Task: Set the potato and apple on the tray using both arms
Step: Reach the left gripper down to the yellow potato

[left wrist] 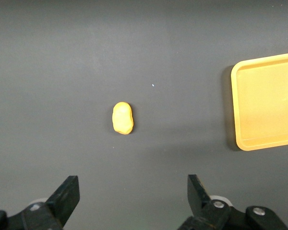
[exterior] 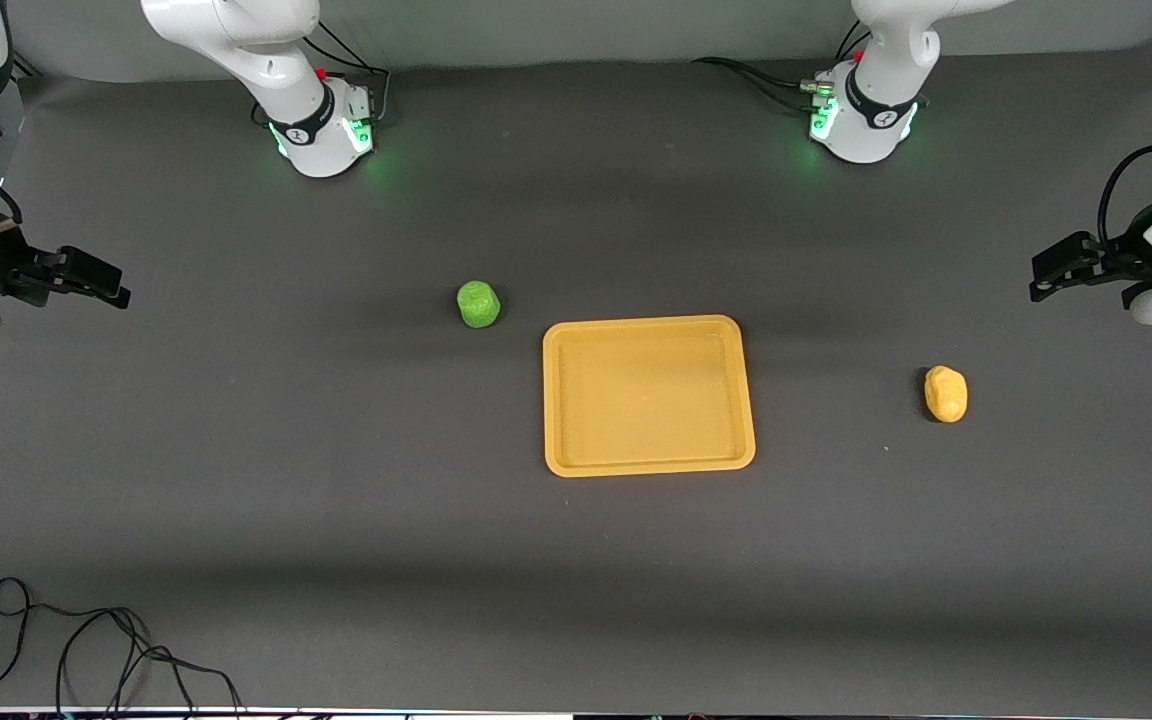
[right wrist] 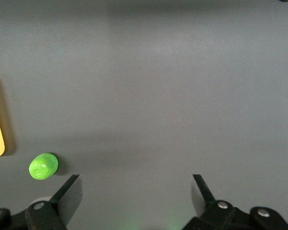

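Potato (exterior: 946,393) lay bare on the dark table (exterior: 336,480) toward the left arm's end, well apart from the tray (exterior: 647,461) and level with its middle. Sat untouched, clear of the left gripper (exterior: 1041,277), which hung over that end of the table with fingers (left wrist: 67,194) spread wide and nothing between them; in the left wrist view, potato (left wrist: 123,118) showed ahead of the open gap, tray (left wrist: 240,115) off to one side. Apple (exterior: 479,304) rested just off the tray's corner toward the right arm's end, farther from the front camera than the potato. Stood well away from the right gripper (exterior: 111,285), held over its own end of the table, fingers (right wrist: 69,191) likewise parted and empty; apple (right wrist: 43,166) appeared near one fingertip in the right wrist view, not between the two. Tray lay flat at mid-table, holding nothing.
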Motion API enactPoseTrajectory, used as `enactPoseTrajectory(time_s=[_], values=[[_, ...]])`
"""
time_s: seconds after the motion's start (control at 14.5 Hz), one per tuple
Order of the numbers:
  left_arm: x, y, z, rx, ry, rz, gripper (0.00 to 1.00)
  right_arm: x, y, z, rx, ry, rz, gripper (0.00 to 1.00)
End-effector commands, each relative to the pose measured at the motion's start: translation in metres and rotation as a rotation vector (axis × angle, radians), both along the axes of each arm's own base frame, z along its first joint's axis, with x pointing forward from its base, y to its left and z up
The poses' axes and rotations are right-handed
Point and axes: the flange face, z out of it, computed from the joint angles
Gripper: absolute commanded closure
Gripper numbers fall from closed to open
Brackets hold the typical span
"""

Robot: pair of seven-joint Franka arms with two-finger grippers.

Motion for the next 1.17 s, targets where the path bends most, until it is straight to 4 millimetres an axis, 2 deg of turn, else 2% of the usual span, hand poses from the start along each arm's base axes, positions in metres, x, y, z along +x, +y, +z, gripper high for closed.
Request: enactPoseTrajectory(time_s=[0.0, 0.21, 0.34, 0.48, 0.62, 0.76, 0.9, 1.1], values=[[-0.007, 0.001, 0.005, 0.012, 0.019, 0.036, 0.0, -0.005, 0.0, 0.006, 0.022, 0.003, 0.019, 0.0], [-0.006, -0.001, 0.007, 0.012, 0.007, 0.033, 0.0, -0.005, 0.002, 0.006, 0.022, 0.002, 0.025, 0.0], [0.0, 0.002, -0.004, 0.008, 0.008, 0.021, 0.01, -0.005, 0.001, 0.007, 0.022, 0.0, 0.02, 0.0], [0.006, 0.017, -0.04, 0.006, 0.008, 0.027, 0.01, -0.002, 0.002, 0.01, 0.021, -0.007, 0.02, 0.0], [0.009, 0.02, -0.074, 0.005, -0.003, 0.017, 0.01, 0.0, 0.006, 0.012, 0.02, -0.016, 0.014, 0.0], [0.011, 0.031, -0.122, -0.008, 0.067, -0.016, 0.0, 0.001, 0.005, 0.013, 0.02, -0.021, 0.013, 0.0], [0.015, 0.041, -0.155, -0.028, 0.117, -0.043, 0.01, 0.004, 0.001, 0.016, 0.019, -0.032, 0.007, 0.0], [0.013, 0.042, -0.23, -0.056, 0.153, -0.069, 0.01, 0.003, 0.0, 0.017, 0.02, -0.034, 0.019, 0.0]])
